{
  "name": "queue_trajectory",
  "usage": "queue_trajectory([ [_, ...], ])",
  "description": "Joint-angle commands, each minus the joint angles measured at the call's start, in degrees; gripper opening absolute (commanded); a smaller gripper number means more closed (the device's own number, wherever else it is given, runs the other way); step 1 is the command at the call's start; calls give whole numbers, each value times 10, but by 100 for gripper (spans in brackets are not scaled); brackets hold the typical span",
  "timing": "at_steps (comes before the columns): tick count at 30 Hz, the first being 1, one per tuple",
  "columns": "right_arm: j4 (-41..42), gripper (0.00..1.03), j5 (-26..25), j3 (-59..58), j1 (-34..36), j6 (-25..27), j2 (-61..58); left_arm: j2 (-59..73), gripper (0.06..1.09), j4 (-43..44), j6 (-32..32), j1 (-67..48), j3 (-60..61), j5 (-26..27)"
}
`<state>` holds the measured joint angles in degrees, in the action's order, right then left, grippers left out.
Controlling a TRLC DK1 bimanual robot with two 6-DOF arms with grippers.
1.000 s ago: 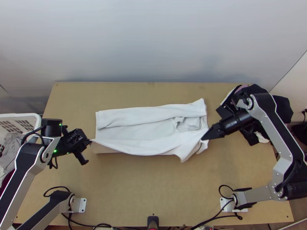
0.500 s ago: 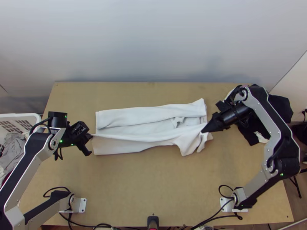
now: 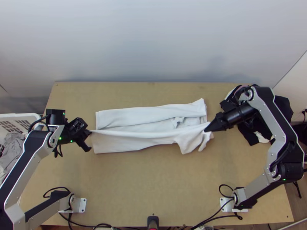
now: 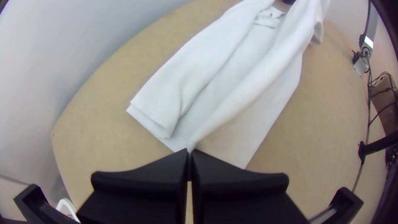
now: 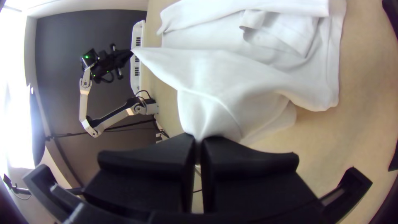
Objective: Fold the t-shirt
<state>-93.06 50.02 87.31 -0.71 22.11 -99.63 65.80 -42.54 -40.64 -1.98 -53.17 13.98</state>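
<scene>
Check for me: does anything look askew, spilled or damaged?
Nothing looks spilled or damaged. The white t-shirt is rumpled near what looks like its collar, where the cloth doesn't lie flat. The dark clothes sprawl past the table's right edge, untidy but apart from the t-shirt.

We see a plain white t-shirt [image 3: 146,142], shading to soft grey in its creases, against the tan of the table [image 3: 153,184] and the pale blue-grey of the wall [image 3: 153,38]. The left gripper [image 3: 91,132] and right gripper [image 3: 206,130] look matt black to us, and small bright green lights [image 3: 60,138] dot the left one's arm. We also notice a white basket [image 3: 23,116] patterned with rows of slots, grey clothes [image 3: 13,143] in it, and a black cloth heap [image 3: 284,107] with an off-white patch [image 3: 263,137].
</scene>
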Motion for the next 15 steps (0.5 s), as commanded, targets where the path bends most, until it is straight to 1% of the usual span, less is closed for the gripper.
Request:
queue_trajectory([
  [1,4,3,9,73,-9,-21,-22,35,10,11,14,9,-25,6],
  [8,5,3,13,116,5,-85,-114,80,10,28,22,9,-27,10],
  [13,4,3,23,144,6,-91,-157,92,10,44,29,-1,-17,10],
  [15,-12,3,21,146,-4,-80,-154,86,10,42,30,-2,-18,10],
])
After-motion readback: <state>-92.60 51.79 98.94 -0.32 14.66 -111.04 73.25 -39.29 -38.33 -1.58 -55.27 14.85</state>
